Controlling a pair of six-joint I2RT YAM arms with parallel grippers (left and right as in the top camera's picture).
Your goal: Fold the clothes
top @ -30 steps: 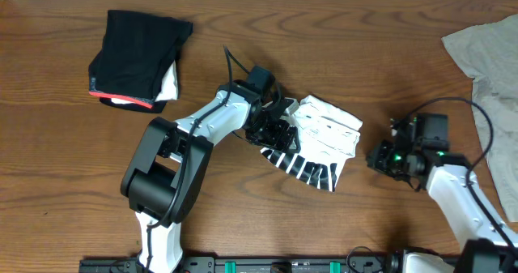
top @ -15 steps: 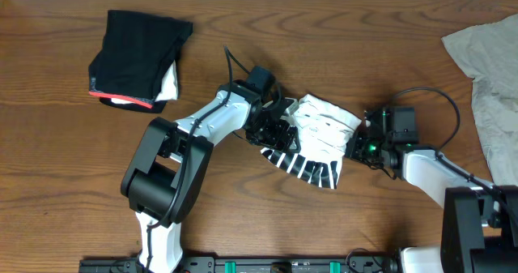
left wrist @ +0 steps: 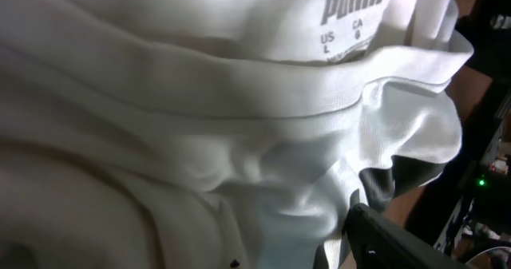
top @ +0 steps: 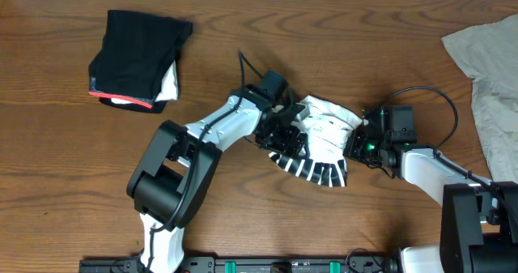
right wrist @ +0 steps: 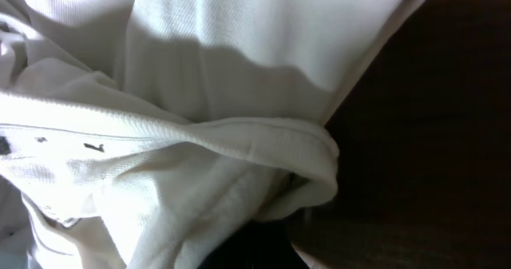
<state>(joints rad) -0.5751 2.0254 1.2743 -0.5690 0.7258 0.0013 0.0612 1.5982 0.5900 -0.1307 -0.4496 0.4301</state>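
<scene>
The white T-shirt (top: 324,127) lies bunched well right of the black garment (top: 137,58), its long axis roughly far-to-near and the striped hem nearest. My left gripper (top: 287,135), jaws spread, pushes into the side facing that garment. My right gripper (top: 356,141), pressed together, meets the opposite side. The hem has swung farther from the garment than a moment ago.

ROBOTICS WORKBENCH: A left arm (top: 217,125) and a right arm (top: 421,164), black and white, rise from a black rail (top: 283,265) at the bottom edge of a wood-grain tabletop (top: 65,168). A cable (top: 450,115) loops at centre right, and a folded black garment (top: 137,58) lies at upper left.
</scene>
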